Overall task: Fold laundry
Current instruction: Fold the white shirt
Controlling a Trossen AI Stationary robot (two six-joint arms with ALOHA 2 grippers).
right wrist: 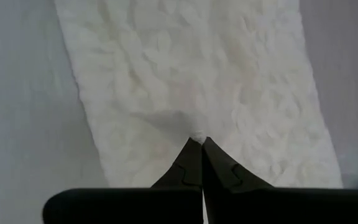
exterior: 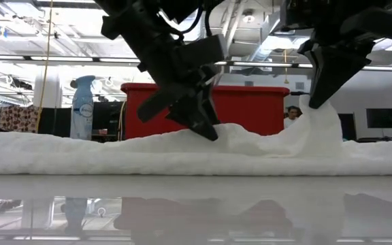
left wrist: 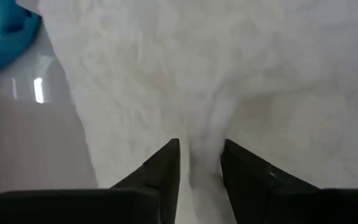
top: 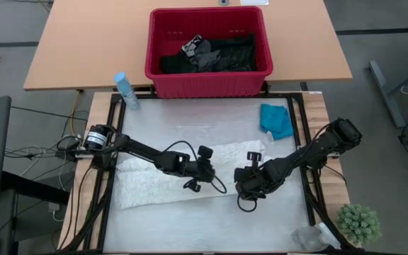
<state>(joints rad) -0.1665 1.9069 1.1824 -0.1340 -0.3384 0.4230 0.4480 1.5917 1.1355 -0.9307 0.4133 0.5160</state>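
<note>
We grab the white cloth [top: 154,180] — right pincer [right wrist: 202,140] pinches it, left pincer [left wrist: 201,163] spread around a ridge — next we lift and fold.

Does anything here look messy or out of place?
Mostly tidy. The white garment isn't flat: the right claw pinches it up into a peak. The teal garment sits crumpled by the table's edge, and dark clothes are heaped in the red basket.
</note>
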